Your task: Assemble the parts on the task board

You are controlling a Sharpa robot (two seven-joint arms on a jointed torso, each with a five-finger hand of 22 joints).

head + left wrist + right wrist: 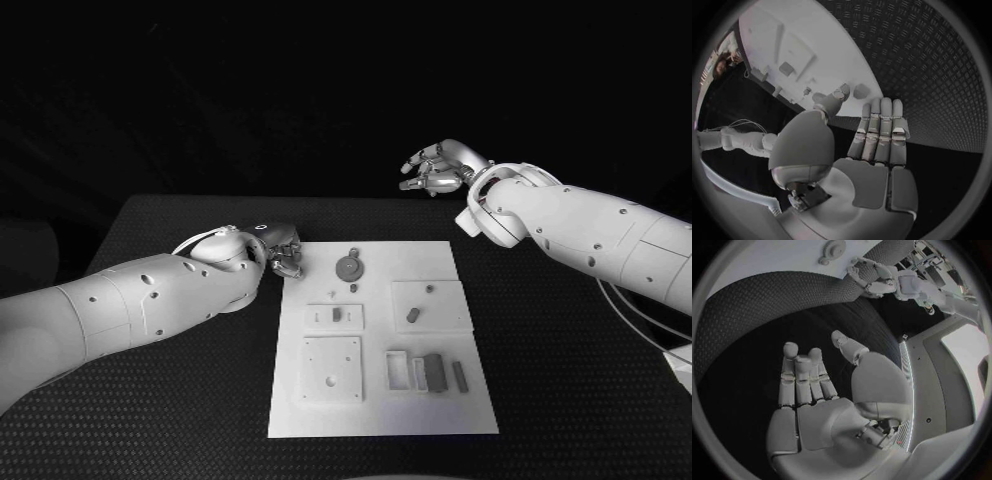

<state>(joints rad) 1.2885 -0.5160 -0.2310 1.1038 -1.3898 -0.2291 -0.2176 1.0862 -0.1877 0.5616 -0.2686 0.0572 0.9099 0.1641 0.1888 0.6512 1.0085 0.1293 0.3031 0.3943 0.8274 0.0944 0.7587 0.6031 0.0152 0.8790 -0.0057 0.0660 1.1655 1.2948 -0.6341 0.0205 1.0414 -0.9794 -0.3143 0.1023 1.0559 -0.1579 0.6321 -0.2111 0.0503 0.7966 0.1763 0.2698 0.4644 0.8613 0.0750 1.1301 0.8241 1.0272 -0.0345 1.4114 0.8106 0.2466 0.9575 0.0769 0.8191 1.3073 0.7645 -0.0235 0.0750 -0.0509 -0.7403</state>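
Note:
The white task board (325, 420) lies in the middle of the black table. A round grey part (348, 267) sits near its far edge, two small parts (413, 313) lie on a raised square to the right, and several grey bars (434, 372) lie lower right. My left hand (278, 250) is at the board's far left corner. Its fingers (879, 130) are partly bent and hold nothing, with the board (823, 30) beyond them. My right hand (443, 168) is raised past the table's far edge, fingers (804, 377) extended and empty. From there my left hand (873, 277) and the round part (832, 249) are visible.
Black textured matting (173, 400) covers the table on both sides of the board. A thin cable (642, 315) hangs by my right arm near the table's right edge. The table's far edge (289, 197) runs just behind the board.

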